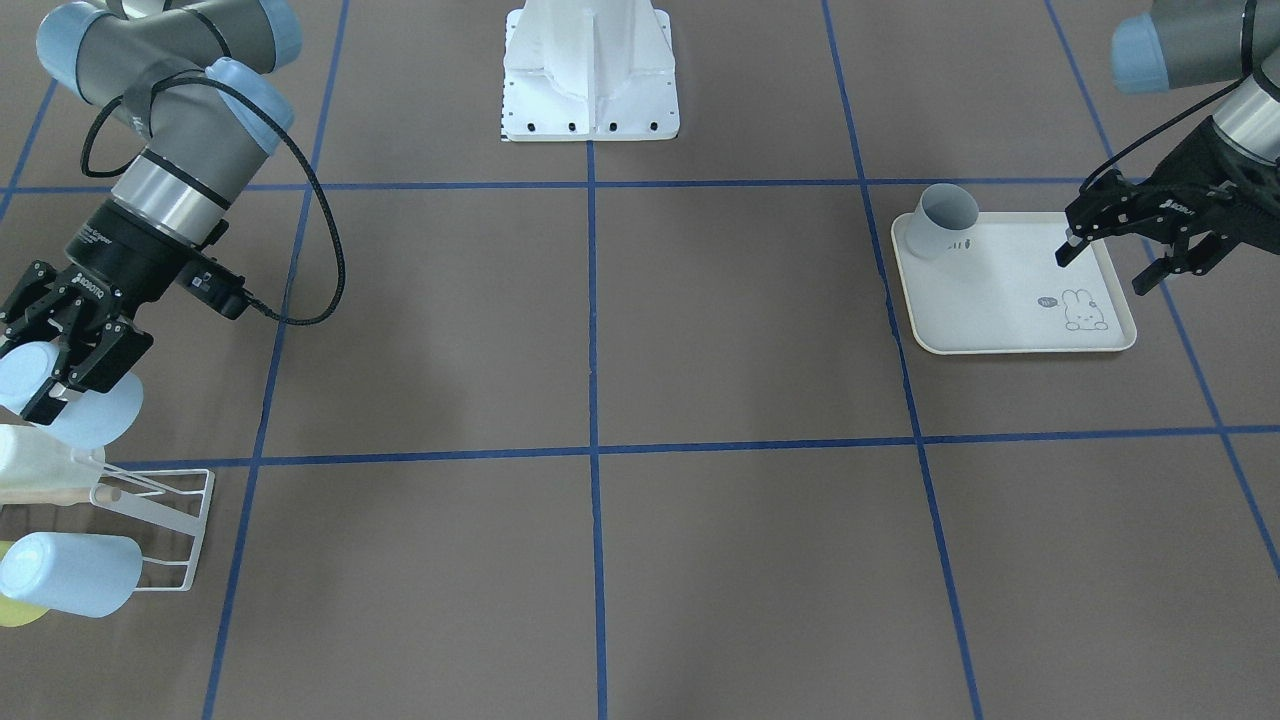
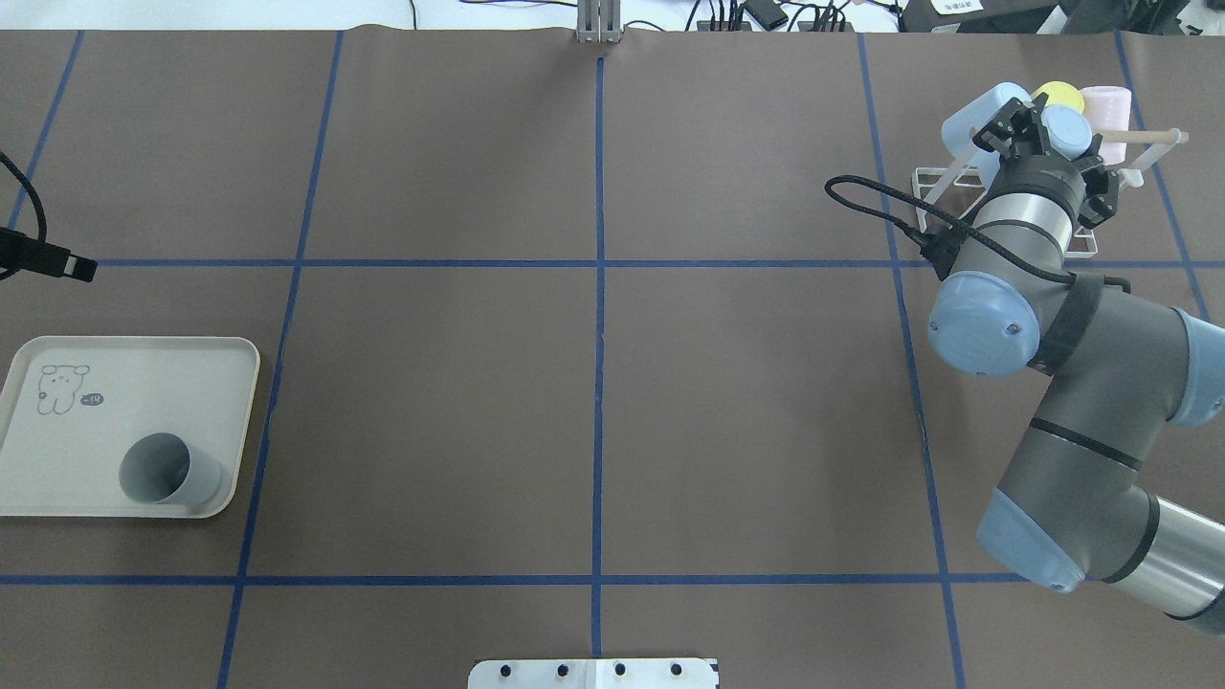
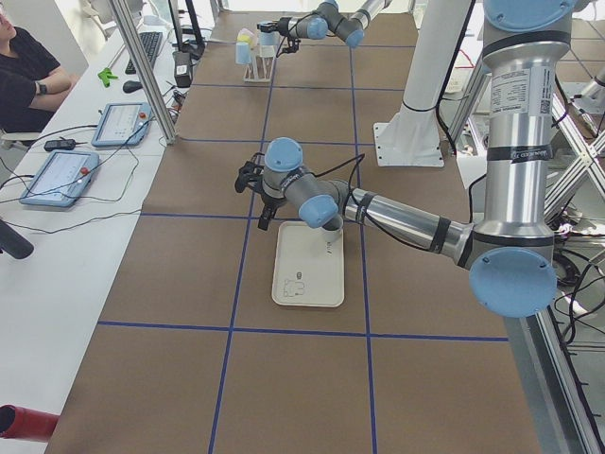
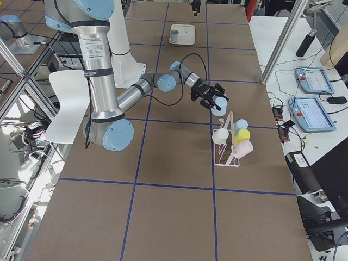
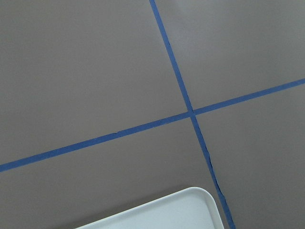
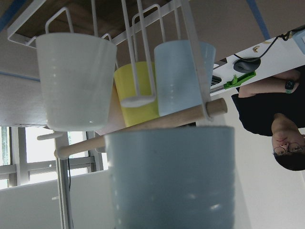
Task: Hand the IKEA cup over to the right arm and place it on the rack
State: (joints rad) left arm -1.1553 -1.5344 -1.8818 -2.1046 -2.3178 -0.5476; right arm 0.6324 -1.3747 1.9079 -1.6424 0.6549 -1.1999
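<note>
The right gripper (image 1: 48,385) clamps a pale blue cup (image 1: 105,412) near the rack (image 1: 175,520). The left gripper (image 1: 1100,270) hangs empty, fingers apart.

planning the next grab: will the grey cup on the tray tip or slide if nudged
Standing upright, the grey cup would probably tip under a high nudge, then roll on its round wall. It looks like light plastic, so a low push may slide it across the smooth tray.

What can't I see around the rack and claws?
- Front-facing view: rack cut off by the left edge.
- Overhead: right claw and wrist cover the rack's prongs.
- Right wrist view: blue cup fills the foreground, hiding the claw.
- Overhead: left claw is partly cut off by the left edge.
</note>
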